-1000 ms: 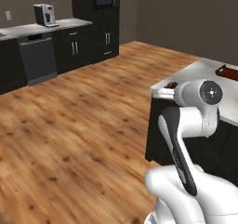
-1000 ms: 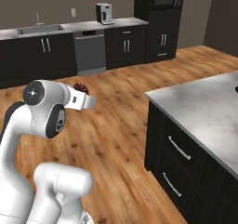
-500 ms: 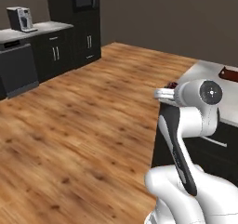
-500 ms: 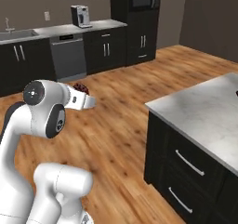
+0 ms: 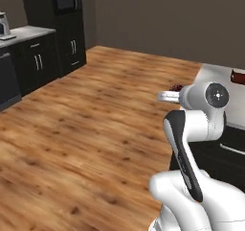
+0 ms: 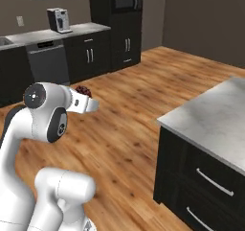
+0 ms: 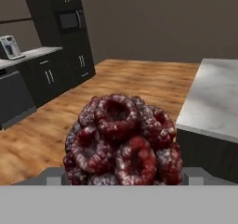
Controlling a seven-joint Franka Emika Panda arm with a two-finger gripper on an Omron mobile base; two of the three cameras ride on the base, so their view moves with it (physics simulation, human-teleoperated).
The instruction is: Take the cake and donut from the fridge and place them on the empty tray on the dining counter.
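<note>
The cake (image 7: 123, 141), a dark red-brown knobbly lump, sits between my fingers close in front of the hand camera. My gripper (image 7: 123, 175) is shut on the cake, with its tips mostly hidden behind it. From the base, the cake (image 5: 177, 87) (image 6: 83, 89) shows as a small dark lump at the end of the hand (image 6: 87, 103), held high above the wooden floor. The grey-white dining counter (image 5: 213, 74) (image 6: 215, 120) (image 7: 218, 97) lies to the right. The dark reddish tray (image 5: 238, 76) rests on its far part. Donut and fridge are out of view.
Dark kitchen cabinets (image 6: 91, 55) with a pale counter, a coffee machine (image 6: 58, 20), a dishwasher (image 6: 48, 62) and a built-in microwave (image 6: 125, 0) line the back left wall. Open wooden floor (image 5: 86, 124) lies between them and the dining counter's dark drawer fronts (image 6: 201, 187).
The base has moved, so the whole scene has shifted: the cabinets slid left and the dining counter looms larger. The cake stays in my gripper, and the arm keeps its pose.
</note>
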